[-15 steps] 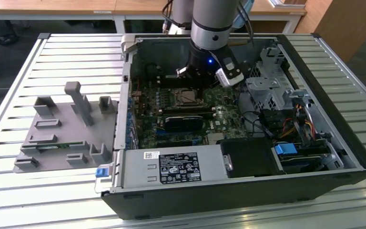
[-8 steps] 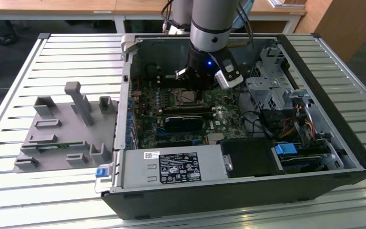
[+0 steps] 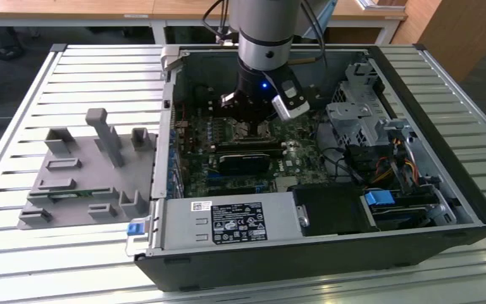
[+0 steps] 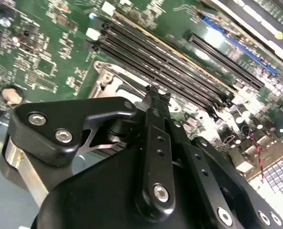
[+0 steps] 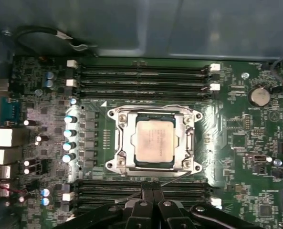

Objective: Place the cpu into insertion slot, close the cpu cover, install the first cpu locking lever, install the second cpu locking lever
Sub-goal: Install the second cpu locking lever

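Here, cpu [image 5: 154, 142] just beyond end effector [image 5: 152, 187]

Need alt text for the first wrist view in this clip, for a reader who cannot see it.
The cpu sits in the insertion slot with the silver cpu cover framing it, on a green motherboard. Dark memory slots run along two sides of the socket, and the black gripper is close to it, fingers together.

"What did the arm [image 3: 264, 28] look like?"

"Grey tube, silver collar, black wrist with a blue light."

"And the gripper [image 4: 153, 95]?"

"Matte black linkage plates, silver screws, dark cables [image 3: 218, 16] above."
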Tool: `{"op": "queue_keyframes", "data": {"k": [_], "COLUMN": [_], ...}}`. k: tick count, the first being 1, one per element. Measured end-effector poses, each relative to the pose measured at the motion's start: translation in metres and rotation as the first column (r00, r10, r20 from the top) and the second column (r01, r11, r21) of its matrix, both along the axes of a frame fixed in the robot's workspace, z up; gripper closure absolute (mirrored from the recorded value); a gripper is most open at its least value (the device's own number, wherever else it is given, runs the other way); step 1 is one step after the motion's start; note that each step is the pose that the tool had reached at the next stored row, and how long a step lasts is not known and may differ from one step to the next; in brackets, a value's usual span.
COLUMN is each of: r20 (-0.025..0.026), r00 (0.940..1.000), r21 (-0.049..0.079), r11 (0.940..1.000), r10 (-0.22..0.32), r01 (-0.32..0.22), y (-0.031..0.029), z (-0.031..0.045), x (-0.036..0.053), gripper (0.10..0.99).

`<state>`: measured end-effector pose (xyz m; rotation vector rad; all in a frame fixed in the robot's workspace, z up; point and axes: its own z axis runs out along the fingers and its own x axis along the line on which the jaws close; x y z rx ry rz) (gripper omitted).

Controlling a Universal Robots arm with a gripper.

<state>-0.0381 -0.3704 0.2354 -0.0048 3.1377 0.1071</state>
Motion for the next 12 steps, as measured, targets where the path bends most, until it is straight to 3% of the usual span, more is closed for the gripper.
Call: {"op": "queue_keyframes", "data": {"k": [6,12], "r20": [-0.0008,-0.0014], "r00": [1.0000,1.0000], "r21": [0.001,0.026], "r11": [1.0000,0.9997], "r10": [0.000,0.000], "r01": [0.000,0.000], "y": [0.0000,-0.0042], "z": [-0.0071,-0.0093], "x": [-0.0017,-0.0029], "gripper": [0.980,0.980]}}
